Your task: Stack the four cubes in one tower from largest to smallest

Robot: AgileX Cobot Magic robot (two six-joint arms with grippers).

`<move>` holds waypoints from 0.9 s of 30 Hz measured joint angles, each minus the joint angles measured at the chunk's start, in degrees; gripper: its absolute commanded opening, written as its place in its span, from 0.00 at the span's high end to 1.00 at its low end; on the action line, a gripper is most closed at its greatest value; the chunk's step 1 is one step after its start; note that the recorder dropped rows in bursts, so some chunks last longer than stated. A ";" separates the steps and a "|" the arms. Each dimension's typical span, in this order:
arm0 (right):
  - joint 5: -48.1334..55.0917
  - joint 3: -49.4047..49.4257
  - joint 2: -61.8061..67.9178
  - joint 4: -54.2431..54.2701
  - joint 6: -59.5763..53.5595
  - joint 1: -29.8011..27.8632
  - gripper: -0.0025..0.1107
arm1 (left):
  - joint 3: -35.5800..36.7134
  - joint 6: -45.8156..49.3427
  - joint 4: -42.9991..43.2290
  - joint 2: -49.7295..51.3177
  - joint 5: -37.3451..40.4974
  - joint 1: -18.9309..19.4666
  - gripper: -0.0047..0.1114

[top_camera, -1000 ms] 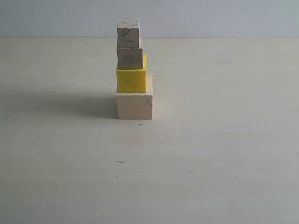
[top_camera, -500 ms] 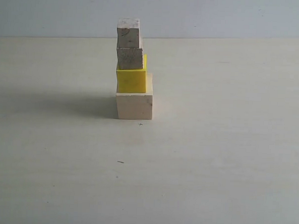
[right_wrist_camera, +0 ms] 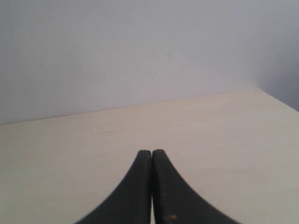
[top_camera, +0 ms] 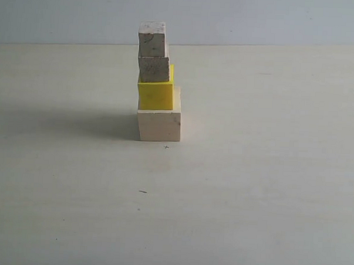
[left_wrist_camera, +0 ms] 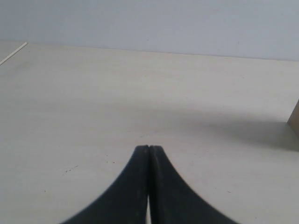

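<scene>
The left pincer [left_wrist_camera: 149, 148] is pressed fully closed with nothing between its jaws, and it hangs low over the bare surface [top_camera: 251, 188]. Ahead of it and off to its inner side, well apart, a brown corner shows at the edge of the left wrist view, likely the largest cube [left_wrist_camera: 295, 120], with its shadow lying across the surface toward the pincer. The exterior view shows the tower [top_camera: 157, 85] standing complete with neither arm in sight: the largest cube [top_camera: 159, 125] at the bottom, the yellow cube [top_camera: 155, 96] on it, the third cube [top_camera: 153, 68] next and the smallest cube [top_camera: 152, 39] on top. They sit flush along one side, not centred, so each step shows on the other side only. These blocks look light, stiff and sturdy, with flat faces that suit a pinch across two opposite sides. The yellow one may be smoother and slicker than the bare wood. The column itself probably tips easily, so any correction should take one cube from above and never push it sideways. The right pincer [right_wrist_camera: 152, 152] is likewise closed and empty. Only surface and wall lie ahead of it, so the tower is out of its view, presumably off to its inner side. The stacking looks finished.
</scene>
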 measured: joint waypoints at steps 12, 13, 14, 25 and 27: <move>8.54 0.00 -0.66 -0.09 0.00 0.41 0.98 | 0.00 0.00 0.00 0.00 0.00 0.00 0.96; 8.58 0.00 -0.66 -0.09 0.00 0.41 0.98 | 0.00 0.00 0.00 0.00 0.00 0.00 0.96; 8.68 0.00 -0.66 -0.09 0.00 0.41 0.98 | 0.00 0.00 0.00 0.00 0.00 0.00 0.96; 8.90 0.00 -0.66 -0.09 0.00 0.41 0.98 | 0.00 0.00 0.00 0.00 0.00 0.00 0.96; 8.90 0.00 -0.66 -0.09 0.00 0.41 0.98 | 0.00 0.00 0.00 0.00 0.00 0.00 0.96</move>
